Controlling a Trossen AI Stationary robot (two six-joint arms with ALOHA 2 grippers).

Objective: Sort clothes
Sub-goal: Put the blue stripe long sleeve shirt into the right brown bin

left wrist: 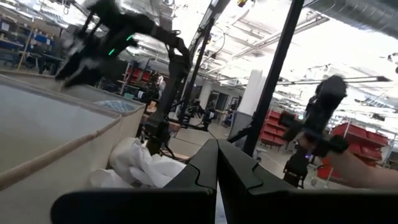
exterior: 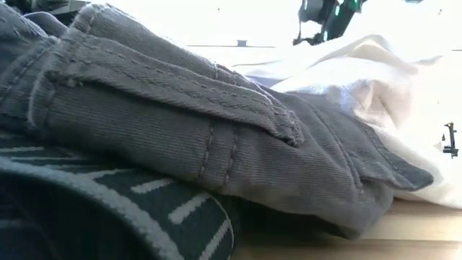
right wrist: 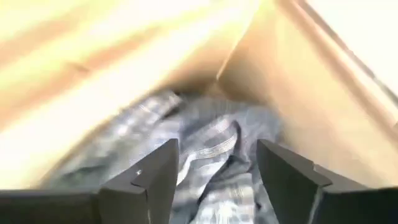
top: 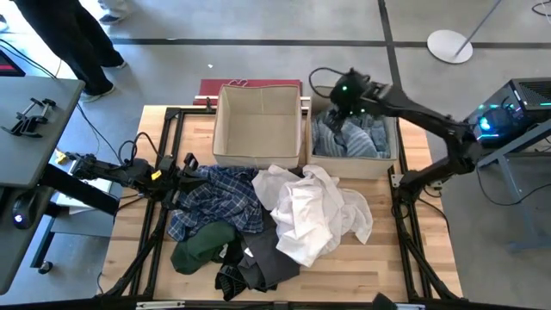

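Grey twill piece fills the low view right at the lens, lying over a dark striped piece, white shirt behind it. Your right gripper is up over the right beige box, fingers part open, nothing between them, blue-grey striped shirt lying in the box just under them. From above, that shirt sits inside the right box; the left box beside it shows only bare fabric floor. Your left gripper hangs raised at the counter's left side, above the edge of the blue plaid shirt, fingers pressed together, holding nothing that you can see. Rest of the pile is mid-counter in front of the boxes: white shirts on the right, plaid on the left, dark green piece and black-grey piece at the near edge.
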